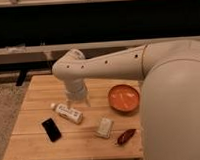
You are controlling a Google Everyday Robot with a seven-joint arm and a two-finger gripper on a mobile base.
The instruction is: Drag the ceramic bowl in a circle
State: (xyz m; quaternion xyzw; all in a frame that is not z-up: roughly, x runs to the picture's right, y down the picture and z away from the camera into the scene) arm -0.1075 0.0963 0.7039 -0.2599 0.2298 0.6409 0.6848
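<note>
The ceramic bowl is round, shallow and orange-red with a darker rim. It sits on the right part of the wooden table, close to my arm's large white body. My gripper hangs below the white wrist over the middle of the table, to the left of the bowl and apart from it. It is well above a lying white bottle.
A black phone lies at the front left. A whitish packet and a dark red pepper-like item lie in front of the bowl. A dark wall with a pale rail runs behind the table.
</note>
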